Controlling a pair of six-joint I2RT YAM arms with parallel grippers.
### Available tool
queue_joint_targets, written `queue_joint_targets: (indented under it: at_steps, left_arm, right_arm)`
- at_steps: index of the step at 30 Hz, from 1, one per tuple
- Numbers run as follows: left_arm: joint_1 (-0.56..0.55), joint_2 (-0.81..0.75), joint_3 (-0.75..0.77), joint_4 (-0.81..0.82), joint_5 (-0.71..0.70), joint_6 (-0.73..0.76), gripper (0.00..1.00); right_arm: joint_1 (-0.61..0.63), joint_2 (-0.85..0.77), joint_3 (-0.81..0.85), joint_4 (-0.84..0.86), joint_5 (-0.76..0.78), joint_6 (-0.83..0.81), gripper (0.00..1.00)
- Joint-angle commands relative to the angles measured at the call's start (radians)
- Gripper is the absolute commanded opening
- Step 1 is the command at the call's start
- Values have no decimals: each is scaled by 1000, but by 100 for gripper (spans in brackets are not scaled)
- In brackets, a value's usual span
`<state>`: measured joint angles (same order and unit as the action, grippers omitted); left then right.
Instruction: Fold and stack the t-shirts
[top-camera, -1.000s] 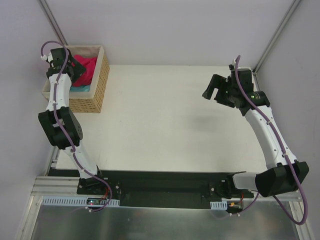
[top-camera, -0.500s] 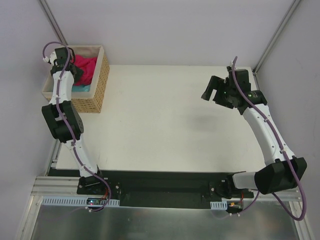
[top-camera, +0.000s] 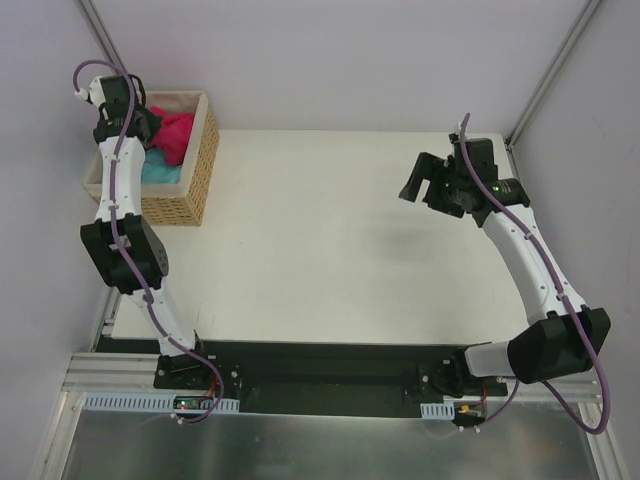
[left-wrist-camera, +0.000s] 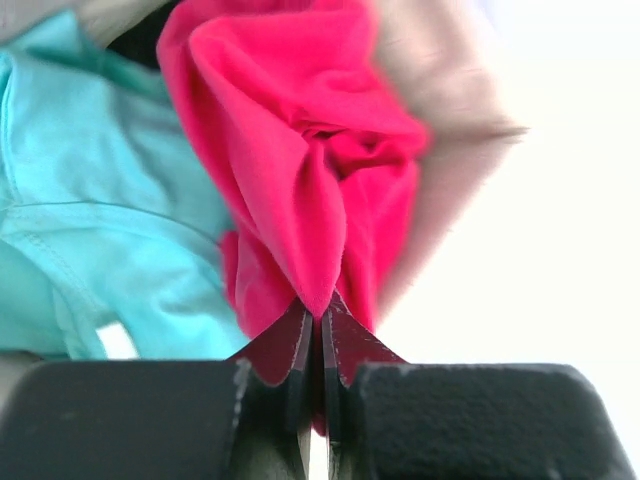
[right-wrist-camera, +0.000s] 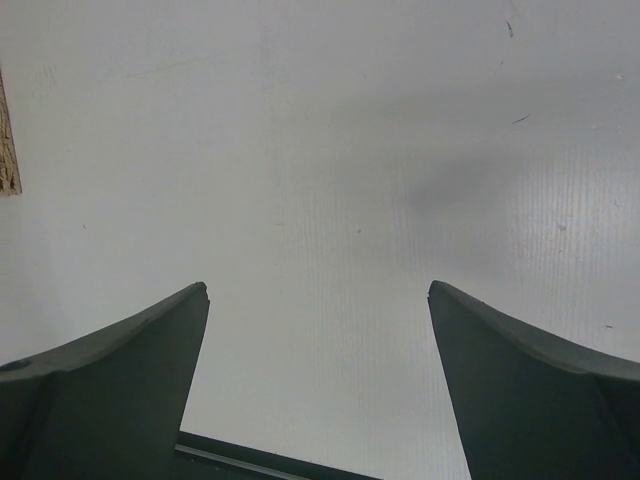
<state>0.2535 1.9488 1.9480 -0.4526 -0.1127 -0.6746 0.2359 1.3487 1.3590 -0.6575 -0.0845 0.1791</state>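
A crimson-pink t-shirt (top-camera: 176, 134) lies bunched in the wicker basket (top-camera: 203, 160) at the table's far left, on top of a teal t-shirt (top-camera: 160, 171). My left gripper (top-camera: 143, 128) reaches into the basket from above and is shut on a fold of the pink t-shirt (left-wrist-camera: 300, 170), which rises in a ridge from the fingertips (left-wrist-camera: 290, 335). The teal t-shirt (left-wrist-camera: 90, 230) spreads out to the left of it. My right gripper (top-camera: 425, 180) hovers over the right side of the table, open, with only bare table (right-wrist-camera: 320, 200) between its fingers (right-wrist-camera: 150, 350).
The white table (top-camera: 330, 250) stretches between the two arms. Grey walls and metal frame posts (top-camera: 105, 45) close in the back and sides. The basket's corner (right-wrist-camera: 8, 150) shows at the left edge of the right wrist view.
My left gripper has closed on the pink t-shirt in the basket and the arm has shifted slightly back. The right arm has barely moved.
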Motion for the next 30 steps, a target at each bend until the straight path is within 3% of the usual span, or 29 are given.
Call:
queue_joint_targets:
  at_steps: [1,5,10,13,18,23,24,30]
  left_arm:
    - [-48,-211,54,86,-37,-28,0]
    - [-98,-225,221,101,-65,18,0]
    - [-129,-206,496,101,45,93,0]
    - [-172,-228,572,115,99,118,0]
    - [-288,-272,574,196,214,90,0]
    - [-413,-355,366,196,326,95,0]
    - [-433,-372,253,195,323,104,0]
    - [-595,-491,-194,189,162,69,0]
  right_arm:
    - [9,17,31,45,-66,17,96]
    - [16,23,34,47,-89,22,96]
    - [19,-16,28,47,-26,16,96]
    - [17,-49,23,47,32,16,96]
    - [17,-103,5,45,176,54,96]
    - [16,-129,14,-16,293,94,96]
    - [14,-143,8,-20,313,92,96]
    - [16,-203,-31,-21,335,59,96]
